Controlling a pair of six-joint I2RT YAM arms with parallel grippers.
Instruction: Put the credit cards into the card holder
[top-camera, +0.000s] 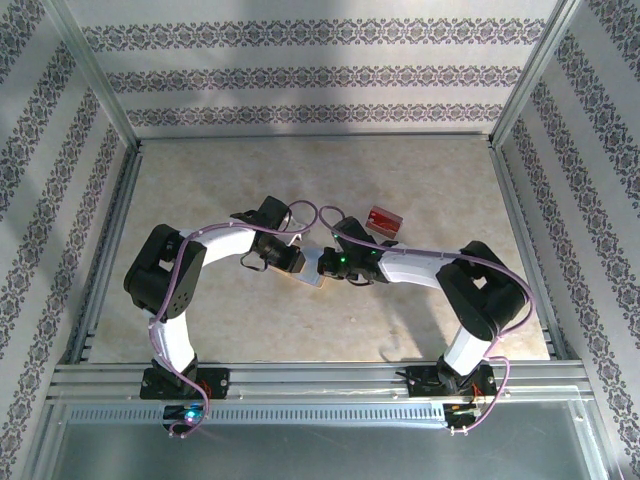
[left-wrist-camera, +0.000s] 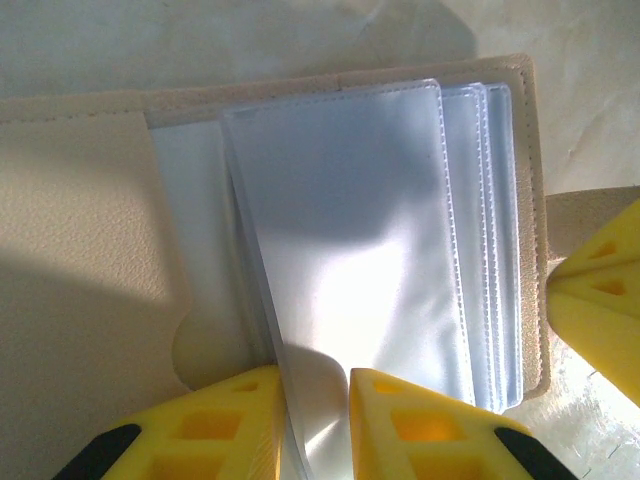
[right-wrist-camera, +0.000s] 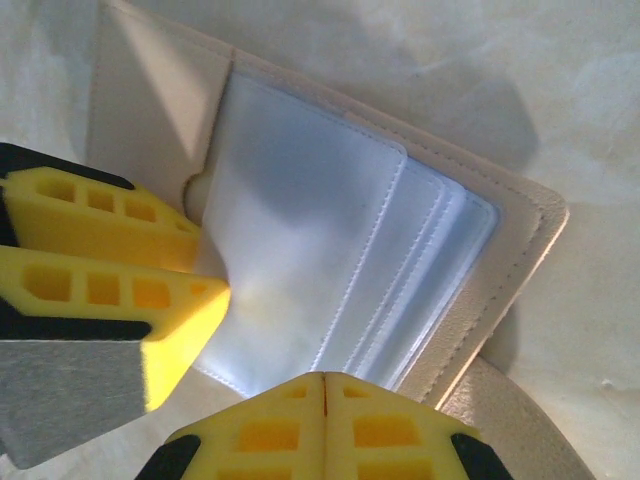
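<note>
On the table the card holder lies open between my two arms, its sleeves fanned and, as far as I can see, empty. The red cards sit untouched a little beyond it. My left gripper is over the clear sleeves, jaws narrow. The right gripper is closed tight at the holder's edge. I judge this as preparation only — every card is yet to go in.

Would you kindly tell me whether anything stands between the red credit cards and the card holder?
Yes: the right gripper, jaws shut at the edge of the card holder, sits between it and the credit cards, which lie just beyond its wrist.
</note>
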